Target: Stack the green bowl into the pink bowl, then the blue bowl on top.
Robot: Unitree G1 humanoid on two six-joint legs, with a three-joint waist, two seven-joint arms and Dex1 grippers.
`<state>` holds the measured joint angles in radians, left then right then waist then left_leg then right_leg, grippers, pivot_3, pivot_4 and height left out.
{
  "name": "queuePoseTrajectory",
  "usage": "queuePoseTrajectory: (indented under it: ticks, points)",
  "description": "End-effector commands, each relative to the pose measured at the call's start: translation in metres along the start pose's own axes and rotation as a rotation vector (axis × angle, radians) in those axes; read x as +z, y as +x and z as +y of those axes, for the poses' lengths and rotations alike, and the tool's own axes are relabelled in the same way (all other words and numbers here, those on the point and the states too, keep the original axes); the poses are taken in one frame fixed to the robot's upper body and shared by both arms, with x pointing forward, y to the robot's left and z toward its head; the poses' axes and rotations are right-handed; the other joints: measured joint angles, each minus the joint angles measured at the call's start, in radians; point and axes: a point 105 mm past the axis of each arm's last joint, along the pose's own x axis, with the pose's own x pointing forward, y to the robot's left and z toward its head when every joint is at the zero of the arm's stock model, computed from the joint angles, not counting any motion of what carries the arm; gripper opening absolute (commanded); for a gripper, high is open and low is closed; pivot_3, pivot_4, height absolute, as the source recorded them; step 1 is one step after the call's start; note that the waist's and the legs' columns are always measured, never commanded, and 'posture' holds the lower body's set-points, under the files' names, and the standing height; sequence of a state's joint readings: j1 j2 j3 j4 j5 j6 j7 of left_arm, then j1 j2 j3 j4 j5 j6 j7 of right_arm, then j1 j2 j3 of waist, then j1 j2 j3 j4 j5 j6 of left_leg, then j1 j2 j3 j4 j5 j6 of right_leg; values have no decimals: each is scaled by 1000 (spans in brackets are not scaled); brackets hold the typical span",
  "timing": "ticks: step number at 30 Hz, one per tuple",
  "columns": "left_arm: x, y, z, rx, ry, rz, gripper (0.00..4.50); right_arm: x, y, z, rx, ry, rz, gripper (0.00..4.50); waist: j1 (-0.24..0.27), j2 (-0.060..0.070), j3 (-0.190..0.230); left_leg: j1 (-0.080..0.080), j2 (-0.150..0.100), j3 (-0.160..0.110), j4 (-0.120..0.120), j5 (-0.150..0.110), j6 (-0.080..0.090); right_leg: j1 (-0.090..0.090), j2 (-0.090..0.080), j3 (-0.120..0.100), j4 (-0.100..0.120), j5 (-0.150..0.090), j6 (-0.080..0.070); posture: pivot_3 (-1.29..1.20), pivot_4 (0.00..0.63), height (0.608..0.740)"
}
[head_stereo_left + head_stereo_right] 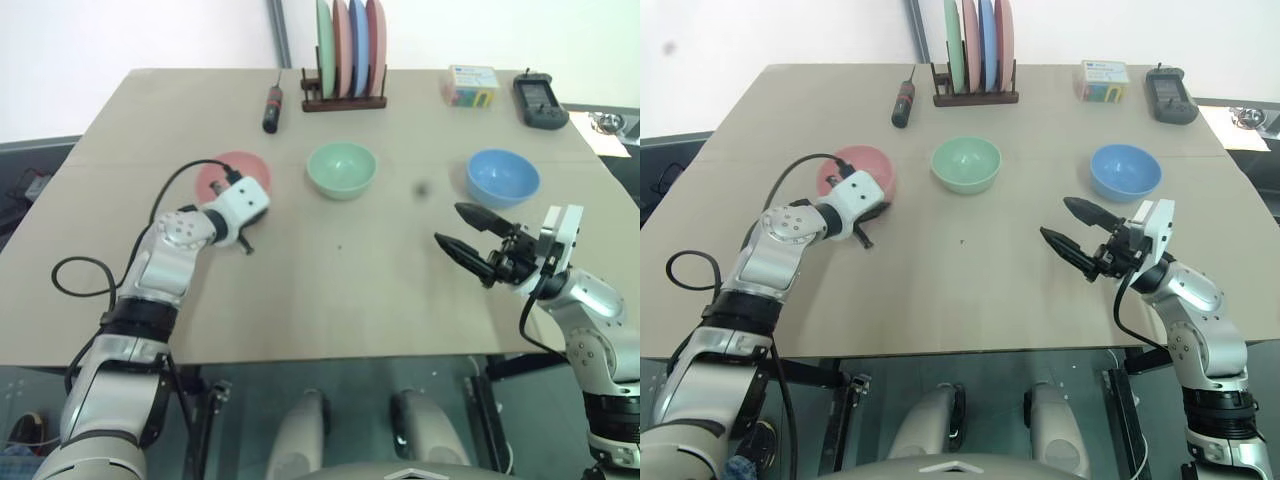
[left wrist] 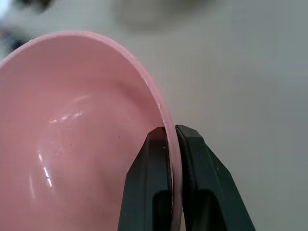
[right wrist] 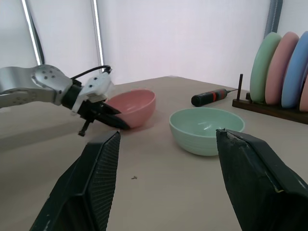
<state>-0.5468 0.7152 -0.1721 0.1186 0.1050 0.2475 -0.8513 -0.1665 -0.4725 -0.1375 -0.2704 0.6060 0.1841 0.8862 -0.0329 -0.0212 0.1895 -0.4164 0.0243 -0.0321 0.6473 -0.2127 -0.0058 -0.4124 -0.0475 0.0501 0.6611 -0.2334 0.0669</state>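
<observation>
The table (image 1: 330, 290) is a wide tan top whose near half lies bare between the two arms. At its far edge stands a plate rack (image 1: 345, 60) holding upright plates, with a screwdriver (image 1: 271, 107) to its left and, to its right, a small colourful box (image 1: 472, 85) and a black handheld device (image 1: 540, 100) near the far right corner.

Three bowls sit in a row across the middle, well apart from one another: the pink bowl (image 1: 225, 172) on the left, the green bowl (image 1: 342, 169) in the centre, the blue bowl (image 1: 502, 177) on the right.

The left gripper (image 2: 172, 137) is at the pink bowl's near right side. The head views hide the contact behind the white wrist block; the left wrist view shows the two black fingers (image 2: 202, 183) clamped on the bowl's rim, one inside and one outside the wall. The right wrist view shows the same grip from across the table, with the pink bowl tilted and its gripped side lower.

The right gripper (image 1: 462, 232) hovers above the table near the blue bowl's front, apart from it, fingers spread wide with nothing between them.
</observation>
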Motion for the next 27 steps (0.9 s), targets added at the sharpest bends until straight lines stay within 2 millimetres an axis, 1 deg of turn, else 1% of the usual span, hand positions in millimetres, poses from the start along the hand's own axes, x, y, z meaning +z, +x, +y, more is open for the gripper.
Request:
queuePoseTrajectory:
  ticks: [1, 3, 5, 9, 12, 15, 17, 18, 22, 25, 26, 27]
  points:
    - [36, -8, -28, -161, 99, -93, 102, 13, 2, 0, 11, -51, -32, 3318, 1, 0, 0, 0, 0, 0, 0, 0, 0, 0, 0, 0, 0, 0, 0, 0, 150, 740]
    - [52, -10, -52, -280, 197, -128, 102, 12, 2, 1, 16, -47, -27, 3318, -1, 0, 0, 1, 0, 0, 0, 0, 0, 0, 0, 0, 1, 0, 0, 0, 150, 740]
    - [58, -7, -63, -328, 273, -136, 102, 11, 2, 2, 19, -46, -24, 3318, -1, 0, 0, 1, 0, 0, 0, 0, 0, 0, 0, 0, 1, 0, 0, 0, 150, 740]
    - [65, 9, -71, -358, 426, -137, 102, 9, 5, 4, 17, -45, -28, 3318, -2, 0, 0, 1, 0, 0, 0, 0, 0, 0, 1, 0, 1, 0, 0, 0, 150, 740]
    - [70, 14, -77, -392, 456, -157, 102, 8, 6, 6, 16, -43, -30, 3318, 0, 0, 0, 1, 0, 0, 1, 0, 0, 0, 1, 1, 0, -1, 2, 0, 150, 740]
    - [72, 16, -76, -390, 460, -167, 102, 8, 7, 7, 16, -43, -28, 3318, -1, 0, 0, 0, 0, 0, 1, 0, 0, 0, 1, 1, 0, -1, 1, 0, 150, 740]
    - [73, 16, -73, -384, 441, -177, 855, 8, 7, 6, 14, -45, -26, 3318, -2, 0, 0, 1, 0, 0, 1, 0, 0, 0, 1, 1, 0, 0, 0, 0, 150, 740]
    - [75, 15, -73, -390, 427, -188, 1008, 8, 7, 6, 13, -46, -24, 3318, -2, 0, 0, 1, 0, 0, 1, 0, 0, 0, 1, 1, 0, 0, 1, 0, 150, 740]
    - [84, 9, -71, -389, 378, -243, 2867, 8, 8, 6, 15, -44, -22, 3318, -2, 0, 0, 1, 0, 0, 1, 0, 0, 0, 1, 1, 1, -1, 2, 0, 150, 740]
    - [92, 3, -68, -368, 325, -293, 4149, 9, 9, 6, 23, -40, -21, 3318, -2, 0, 0, 0, 0, 0, 1, 0, 0, 0, 1, 1, 1, -1, 2, 0, 150, 740]
    - [93, -1, -67, -361, 301, -309, 4427, 9, 10, 6, 25, -39, -21, 3318, -2, 0, 0, 0, 0, 0, 1, 0, 0, 0, 1, 1, 1, -1, 2, 0, 150, 740]
    - [95, -4, -65, -354, 273, -323, 4427, 9, 10, 6, 28, -37, -19, 3318, -3, 0, 0, 0, 0, 0, 1, 0, 0, 0, 1, 1, 1, -1, 2, 0, 150, 740]
